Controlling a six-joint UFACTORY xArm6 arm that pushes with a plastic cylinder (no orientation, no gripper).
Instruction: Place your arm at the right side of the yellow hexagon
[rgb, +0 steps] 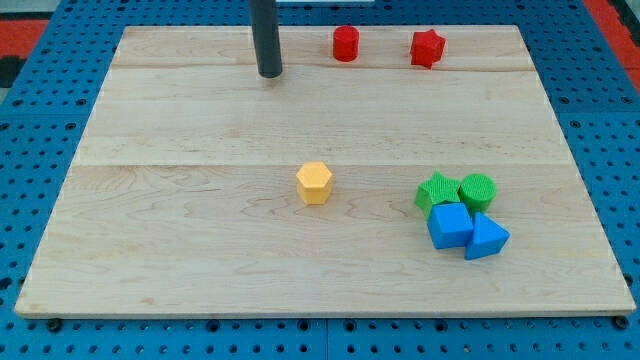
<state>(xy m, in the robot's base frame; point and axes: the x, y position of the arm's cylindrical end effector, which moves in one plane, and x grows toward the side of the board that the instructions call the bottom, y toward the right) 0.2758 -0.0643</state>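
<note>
The yellow hexagon (314, 183) sits near the middle of the wooden board (180, 230). My tip (270, 75) is near the view's top, well above the hexagon and a little to its left, touching no block. The rod rises out of the view's top edge.
A red cylinder (345, 43) and a red star (427, 48) stand at the view's top, right of my tip. At lower right a cluster: green star (436, 190), green cylinder (477, 189), blue cube (450, 225), blue triangle (485, 238). Blue pegboard surrounds the board.
</note>
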